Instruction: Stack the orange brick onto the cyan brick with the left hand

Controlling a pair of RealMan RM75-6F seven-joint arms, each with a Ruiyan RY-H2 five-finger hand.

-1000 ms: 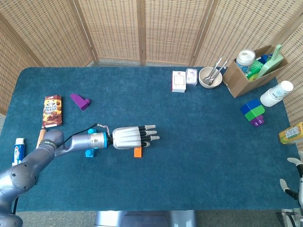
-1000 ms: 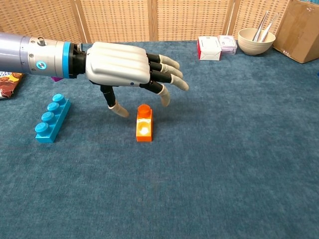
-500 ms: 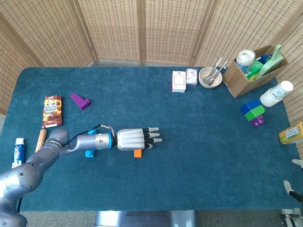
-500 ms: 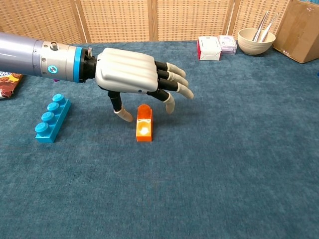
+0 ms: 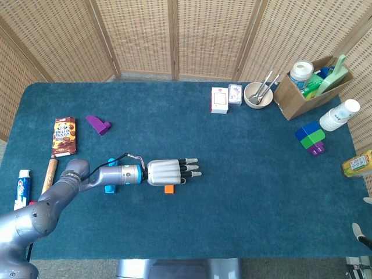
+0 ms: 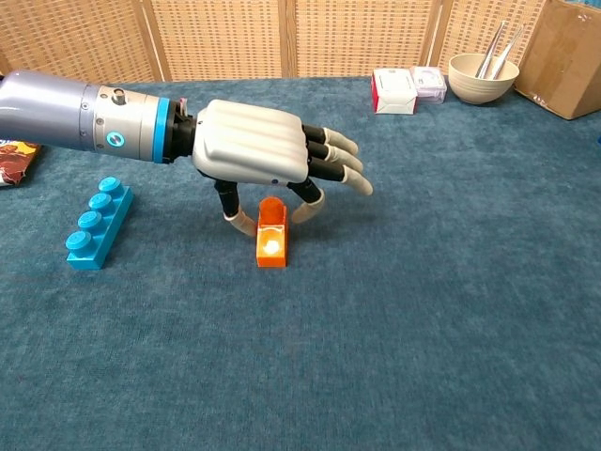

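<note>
On the desk (image 5: 192,226), the left hand (image 6: 254,155) hovers just above the orange brick (image 6: 271,244) near the front left, with the cyan brick (image 6: 98,222) at its 9 o'clock. A snack packet (image 5: 64,136) and a wedge block (image 5: 98,124) lie toward 10 o'clock. Toward 1 and 2 o'clock, well apart, sit two small boxes (image 5: 220,100), a bowl (image 5: 257,95) holding utensils, a cardboard box (image 5: 308,87) and stacked blocks (image 5: 310,138).

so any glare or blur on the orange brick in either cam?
Chest view: the orange brick shows a blown-out bright spot on its top face, edges sharp, no motion blur on the left hand. Head view: the brick is small and partly under the hand, evenly lit, no glare.
</note>
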